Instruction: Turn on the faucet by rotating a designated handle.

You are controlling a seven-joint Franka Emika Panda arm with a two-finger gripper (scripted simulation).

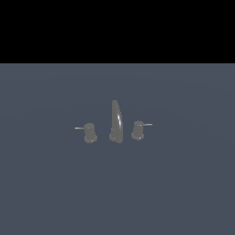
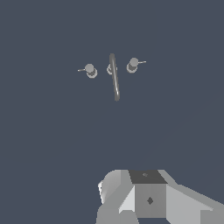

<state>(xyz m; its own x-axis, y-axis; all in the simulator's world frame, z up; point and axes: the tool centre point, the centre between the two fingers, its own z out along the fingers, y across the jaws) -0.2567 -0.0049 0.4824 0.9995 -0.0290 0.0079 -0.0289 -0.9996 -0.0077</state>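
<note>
The faucet stands on the flat grey-blue surface in the middle of the exterior view. Its tall curved spout (image 1: 116, 121) rises between two squat knobs. The handle (image 1: 90, 133) is the knob at the exterior view's left, and its thin silvery lever (image 1: 79, 128) points left. The matching knob (image 1: 137, 130) is at the right with its lever pointing right. The wrist view looks down on the handle (image 2: 90, 70), spout (image 2: 114, 76) and other knob (image 2: 132, 65) from well above. Only part of my gripper's grey body (image 2: 148, 197) shows there, far from the faucet. Its fingers are hidden.
The grey-blue surface (image 1: 117, 193) stretches all around the faucet, with a black band beyond its far edge. Nothing else stands on it.
</note>
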